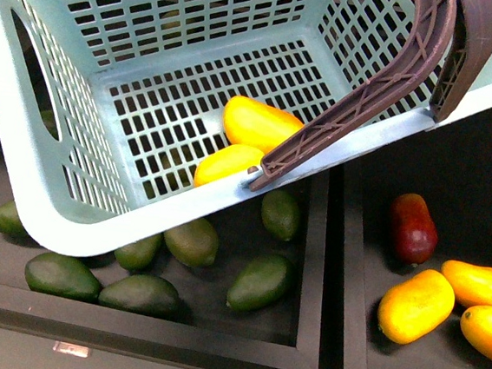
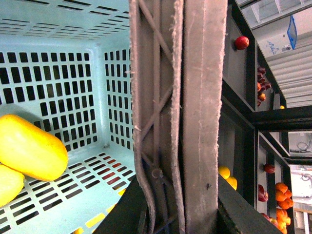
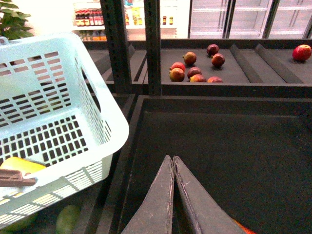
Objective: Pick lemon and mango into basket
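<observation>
Basket (image 1: 45, 191): pale teal, slotted, hanging tilted above the shelf trays. I see its near corner dip over the left tray.
Shelf trays (image 1: 325, 271): dark, two side by side under the basket, w/ a divider between.
Handles (image 1: 368, 92): two brown ones, folded together and running up past the basket's right rim.
L gripper (image 2: 176, 217): in the left wrist view, dark fingers (image 2: 124, 212) sit either side of the handles and press on them, so it's grasping the handles.
R gripper (image 3: 173, 168): fingers clenched tip to tip w/ nothing between, over a dark tray just beside the basket.
Mango (image 1: 261, 123): yellow-orange, lying on the basket floor near the low front wall, partly behind a handle.
Lemon (image 1: 228, 164): bright yellow, smaller, also on the basket floor, touching the mango on its lower side and against the front wall.
Green fruits (image 1: 258, 282): dark ovals scattered in the left tray, some half under the basket.
Right tray fruit: one dark red piece (image 1: 413, 228) and three yellow-orange ones (image 1: 416, 305) near it.
</observation>
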### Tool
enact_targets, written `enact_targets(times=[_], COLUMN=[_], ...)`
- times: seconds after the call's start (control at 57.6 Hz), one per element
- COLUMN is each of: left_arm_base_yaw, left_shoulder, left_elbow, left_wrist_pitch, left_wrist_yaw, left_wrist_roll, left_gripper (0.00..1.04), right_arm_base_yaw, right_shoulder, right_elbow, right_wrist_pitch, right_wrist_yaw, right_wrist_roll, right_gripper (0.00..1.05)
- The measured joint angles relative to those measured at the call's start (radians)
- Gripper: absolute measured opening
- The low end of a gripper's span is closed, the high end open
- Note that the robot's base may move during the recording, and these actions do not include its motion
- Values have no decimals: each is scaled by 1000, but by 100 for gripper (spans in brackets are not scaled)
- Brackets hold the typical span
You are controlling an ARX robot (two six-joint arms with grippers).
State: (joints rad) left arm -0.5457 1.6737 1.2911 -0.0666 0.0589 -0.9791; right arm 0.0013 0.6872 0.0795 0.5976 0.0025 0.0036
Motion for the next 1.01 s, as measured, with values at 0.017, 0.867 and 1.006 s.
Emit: enact_targets(times=[0.017, 0.867, 1.006], left_arm_base_yaw=[0, 0, 0], left_shoulder=[0, 0, 0], left_elbow=[0, 0, 0], left_wrist_pitch=[0, 0, 0], left_wrist_yaw=[0, -1, -2], left_wrist_roll=[0, 0, 0], left_gripper=[19, 19, 19], right_arm_base_yaw=[0, 0, 0], right_shoulder=[-11, -388, -434], right_elbow=[-4, -62, -62], right_wrist_pitch=[-7, -297, -344], right_wrist_yaw=[0, -2, -2], right_wrist_roll=[0, 0, 0], right_gripper=[2, 2, 2])
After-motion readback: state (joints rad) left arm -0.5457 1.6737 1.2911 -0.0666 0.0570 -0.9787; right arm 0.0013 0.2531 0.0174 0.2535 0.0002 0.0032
